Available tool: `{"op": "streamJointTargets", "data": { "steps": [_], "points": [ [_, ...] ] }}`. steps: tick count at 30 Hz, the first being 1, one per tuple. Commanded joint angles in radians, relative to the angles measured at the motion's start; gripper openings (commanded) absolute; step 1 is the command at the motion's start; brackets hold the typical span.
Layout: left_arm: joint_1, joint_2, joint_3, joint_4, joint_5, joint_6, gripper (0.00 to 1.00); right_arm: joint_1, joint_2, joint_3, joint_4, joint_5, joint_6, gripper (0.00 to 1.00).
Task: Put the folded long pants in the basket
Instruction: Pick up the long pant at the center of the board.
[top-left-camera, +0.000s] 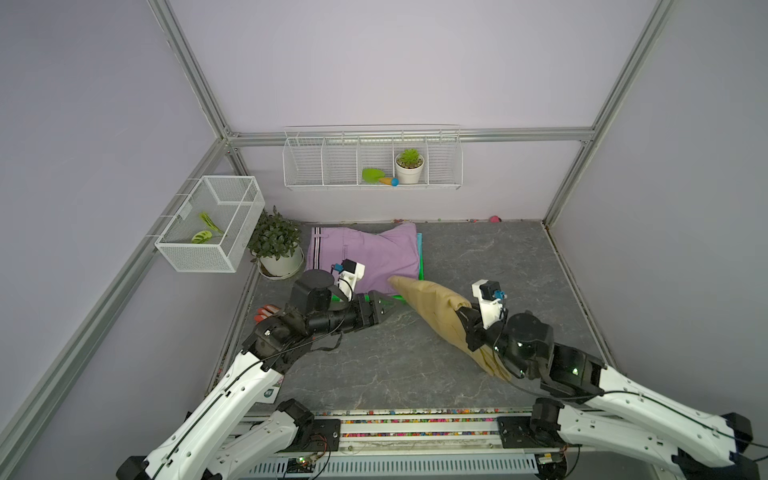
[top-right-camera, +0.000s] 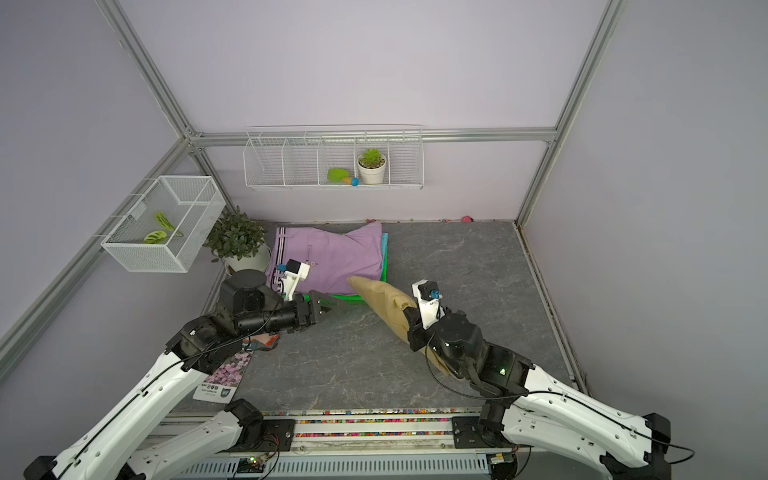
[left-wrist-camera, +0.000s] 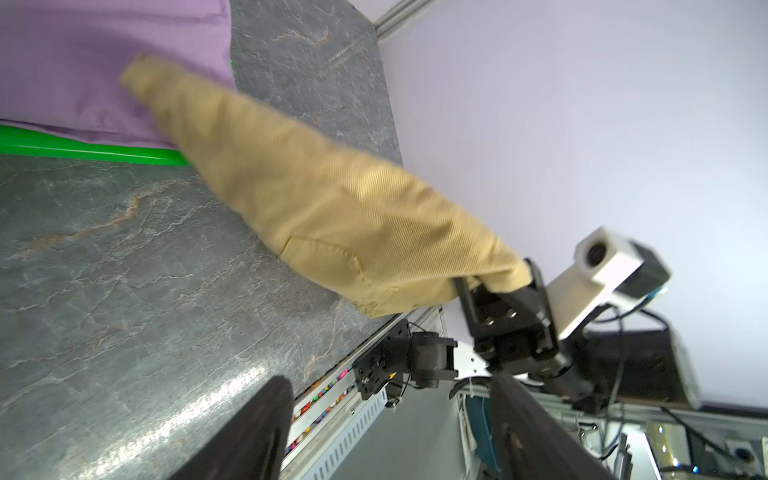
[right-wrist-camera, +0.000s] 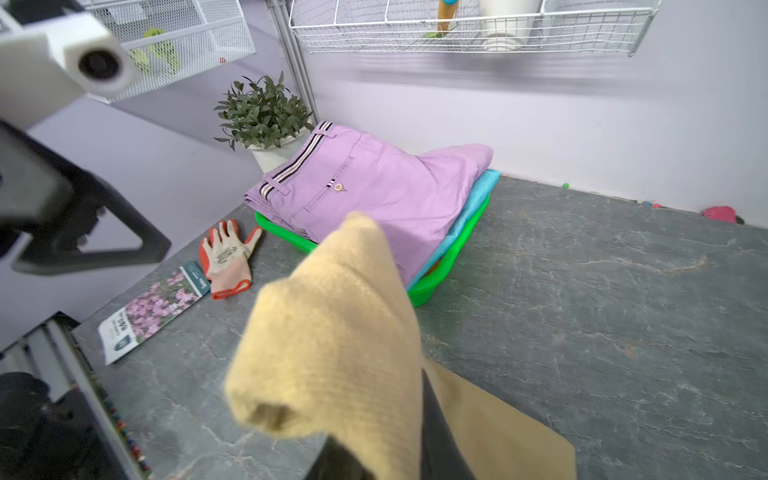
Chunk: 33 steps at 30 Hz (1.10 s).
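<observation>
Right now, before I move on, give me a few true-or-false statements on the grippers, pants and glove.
1. The right gripper is shut on the tan pants. True.
2. The left gripper holds the lilac pants. False: it is open and empty.
3. The lilac pants top the stack in the basket. True.
4. The glove lies in the basket. False: it lies on the table beside it.

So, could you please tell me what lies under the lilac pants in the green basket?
Teal-blue pants lie directly beneath, then an orange sliver; the basket floor is hidden.
</observation>
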Motion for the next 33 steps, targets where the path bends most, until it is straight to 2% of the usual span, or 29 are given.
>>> {"op": "streamJointTargets", "data": {
  "steps": [1,5,9,15,20,23,28,31,33],
  "points": [
    [0.005,-0.025,-0.029,0.031,0.075,0.031,0.76,-0.032,0.055,0.136,0.024,-0.079,0.067,0.0],
    [0.005,-0.068,-0.1,0.105,0.116,0.001,0.77,-0.075,0.164,0.289,0.038,-0.095,0.096,0.0],
    [0.004,-0.095,-0.147,0.165,0.136,-0.07,0.89,-0.085,0.272,0.424,0.089,-0.114,0.076,0.0],
    [0.005,-0.146,-0.208,0.201,0.07,-0.284,0.92,-0.101,0.424,0.597,0.182,-0.154,0.047,0.0],
    [0.005,-0.28,-0.286,0.224,-0.035,-0.417,0.9,-0.14,0.553,0.704,0.288,-0.245,0.061,0.0],
    [0.005,-0.339,-0.36,0.299,-0.038,-0.52,0.99,-0.154,0.621,0.763,0.348,-0.263,0.07,0.0],
    [0.019,-0.308,-0.578,0.735,0.01,-0.757,1.0,-0.156,0.72,0.857,0.463,-0.258,0.054,0.0],
    [0.065,-0.239,-0.638,0.922,0.009,-0.814,1.0,-0.158,0.771,0.918,0.512,-0.221,0.041,0.0],
    [0.1,-0.21,-0.645,0.963,0.007,-0.833,1.0,-0.159,0.805,0.963,0.543,-0.21,0.026,0.0]
  ]
}}
